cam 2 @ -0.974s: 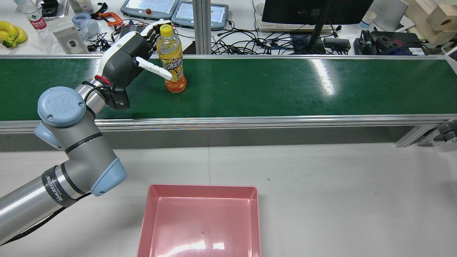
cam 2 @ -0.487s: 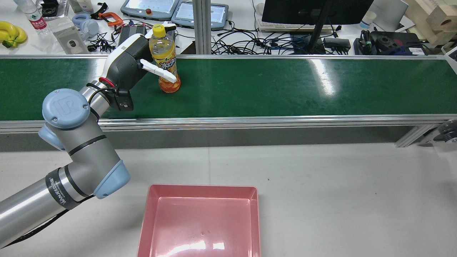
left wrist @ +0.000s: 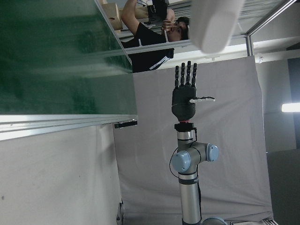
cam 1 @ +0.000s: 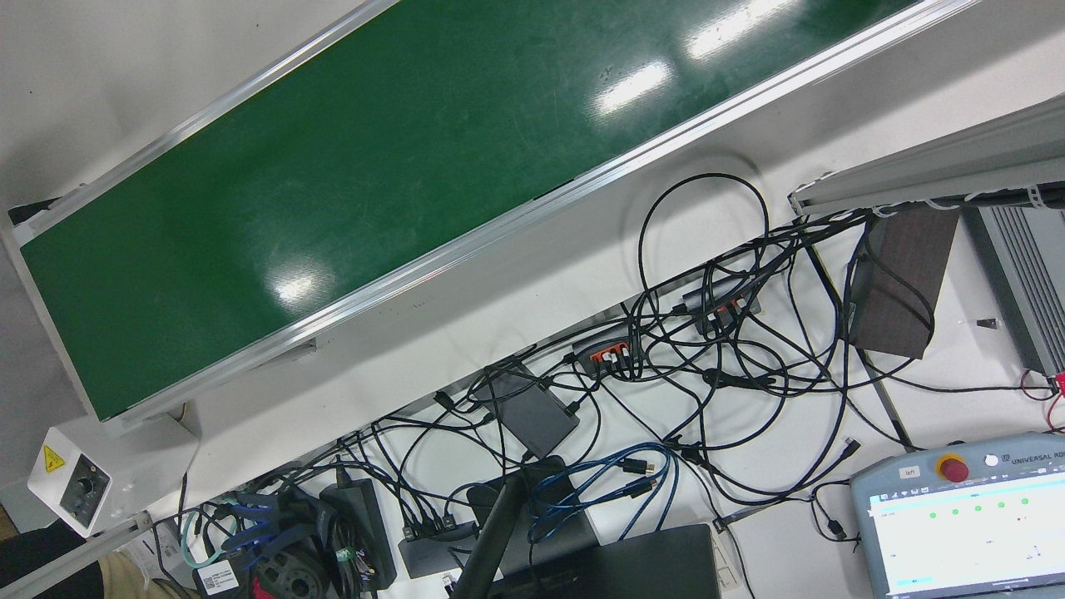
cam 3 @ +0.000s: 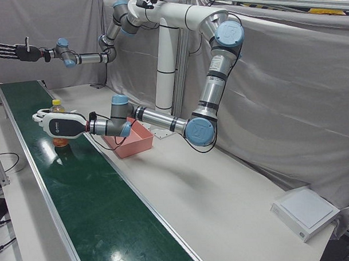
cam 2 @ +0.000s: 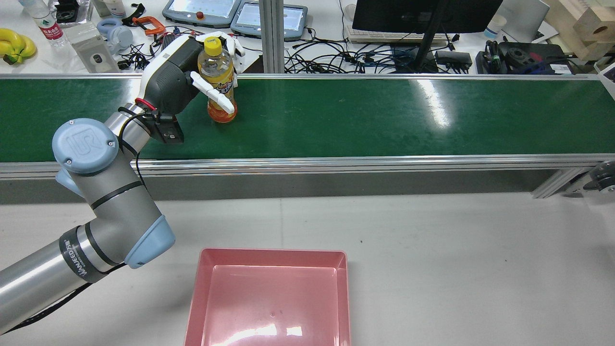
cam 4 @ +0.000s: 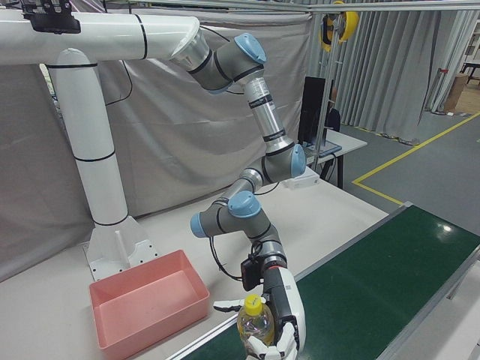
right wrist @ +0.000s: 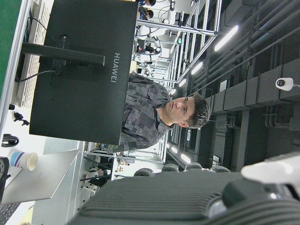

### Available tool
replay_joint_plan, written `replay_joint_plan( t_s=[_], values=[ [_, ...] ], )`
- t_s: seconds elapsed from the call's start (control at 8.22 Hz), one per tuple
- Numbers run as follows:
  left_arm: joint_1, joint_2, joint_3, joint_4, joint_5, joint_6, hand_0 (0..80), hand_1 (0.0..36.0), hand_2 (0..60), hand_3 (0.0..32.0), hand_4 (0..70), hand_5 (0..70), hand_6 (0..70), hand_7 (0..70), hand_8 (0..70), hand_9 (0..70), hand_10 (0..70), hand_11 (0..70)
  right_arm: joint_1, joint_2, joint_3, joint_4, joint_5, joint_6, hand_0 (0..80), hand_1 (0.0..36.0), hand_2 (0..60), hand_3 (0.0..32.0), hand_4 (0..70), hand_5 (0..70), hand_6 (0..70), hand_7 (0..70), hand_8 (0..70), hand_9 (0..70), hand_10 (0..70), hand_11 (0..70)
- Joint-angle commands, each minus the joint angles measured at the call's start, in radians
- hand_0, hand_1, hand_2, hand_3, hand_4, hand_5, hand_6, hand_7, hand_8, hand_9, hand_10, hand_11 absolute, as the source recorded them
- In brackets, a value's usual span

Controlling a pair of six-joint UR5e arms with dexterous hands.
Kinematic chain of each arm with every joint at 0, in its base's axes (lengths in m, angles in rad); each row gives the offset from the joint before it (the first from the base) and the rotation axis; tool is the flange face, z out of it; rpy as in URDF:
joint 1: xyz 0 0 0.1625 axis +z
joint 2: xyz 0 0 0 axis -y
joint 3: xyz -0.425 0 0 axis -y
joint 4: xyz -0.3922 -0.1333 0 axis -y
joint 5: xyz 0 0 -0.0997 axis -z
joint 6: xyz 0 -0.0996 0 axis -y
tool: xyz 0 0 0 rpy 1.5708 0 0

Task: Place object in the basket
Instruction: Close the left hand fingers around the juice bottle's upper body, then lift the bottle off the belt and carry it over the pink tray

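The left hand wraps its white fingers around the upright yellow-capped orange drink bottle on the green conveyor belt. The right hand hangs raised, fingers spread, empty. The pink plastic basket sits at the table's near edge.

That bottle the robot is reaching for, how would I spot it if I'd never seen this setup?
Find the long green conveyor belt crossing the station. Near its left end in the rear view, the left hand is wrapped around an upright bottle. It holds orange drink, has a yellow cap, and is the only thing on the belt.
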Motion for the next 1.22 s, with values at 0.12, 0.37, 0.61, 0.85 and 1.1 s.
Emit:
replay_joint_plan(
  t_s=[0.12,0.37,0.61,0.85,1.1],
  values=[
    [0.004,-0.039,-0.073,0.13,-0.026,0.012,80.0,11.6,34.8,0.0,70.0,70.0,70.0,70.0,70.0,70.0,70.0,70.0,0.002,0.0,0.002,0.0,0.0,0.0,0.0,0.0,0.0,0.0,0.0,0.0,0.0,0.0,0.0,0.0,0.0,0.0],
    [0.004,-0.063,-0.11,0.192,-0.02,0.015,76.6,11.4,42.1,0.0,70.0,70.0,70.0,70.0,70.0,70.0,70.0,70.0,0.002,0.0,0.002,0.0,0.0,0.0,0.0,0.0,0.0,0.0,0.0,0.0,0.0,0.0,0.0,0.0,0.0,0.0],
    [0.012,-0.056,-0.156,0.218,-0.01,0.013,77.5,12.5,43.4,0.0,70.0,70.0,70.0,70.0,70.0,70.0,70.0,70.0,0.003,0.0,0.002,0.0,0.0,0.0,0.0,0.0,0.0,0.0,0.0,0.0,0.0,0.0,0.0,0.0,0.0,0.0],
    [0.044,-0.047,-0.226,0.247,0.044,0.016,75.3,13.7,48.5,0.0,70.0,70.0,70.0,70.0,70.0,70.0,70.0,70.0,0.003,0.0,0.003,0.0,0.0,0.002,0.0,0.0,0.0,0.0,0.0,0.0,0.0,0.0,0.0,0.0,0.0,0.0],
    [0.112,-0.035,-0.346,0.318,0.096,0.1,73.0,12.5,41.6,0.0,70.0,70.0,70.0,70.0,70.0,70.0,70.0,70.0,0.003,0.0,0.003,0.0,0.0,0.002,0.0,0.0,0.0,0.0,0.0,0.0,0.0,0.0,0.0,0.0,0.0,0.0]
  ],
)
